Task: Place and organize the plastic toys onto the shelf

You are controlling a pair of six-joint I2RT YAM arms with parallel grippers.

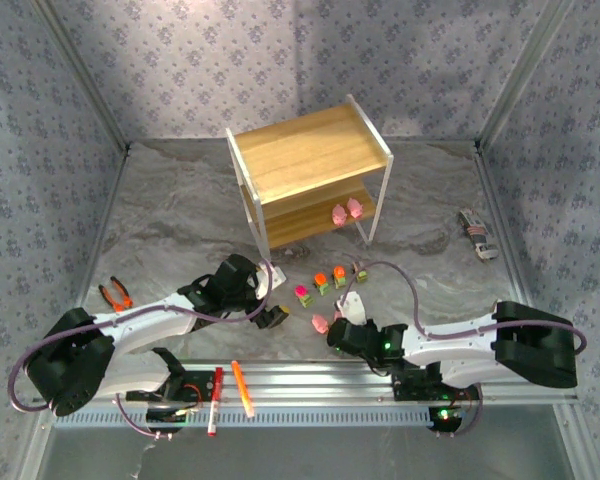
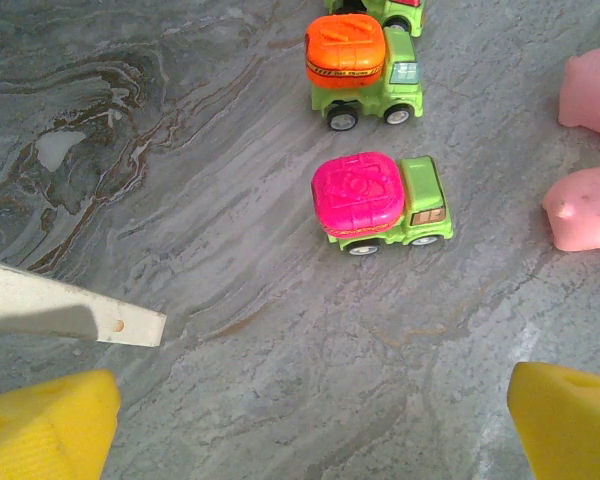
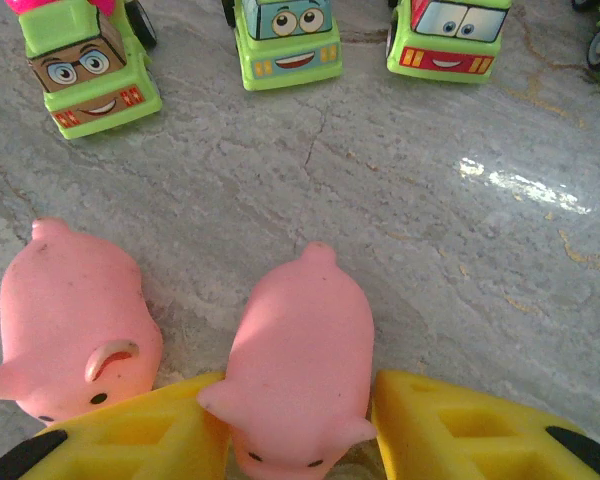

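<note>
Six of the eight toys sit on the table (image 1: 180, 220) by my count, so the job looks about a quarter done. Low and left of centre in the overhead view, the left claw (image 1: 272, 317) hangs with its yellow pads (image 2: 50, 425) spread wide, nothing between them. Just right of it runs a row of four green trucks (image 1: 321, 282), none shelved. Below them lie the free pig (image 3: 75, 325) and, beside it, the gripped pig (image 3: 300, 350), which the right claw (image 3: 300, 425) pinches by both flanks, not yet lifted as far as I can see. Upper centre, the shelf (image 1: 310, 150) holds two more pigs (image 1: 347, 211) at the right end of its lower board.
</note>
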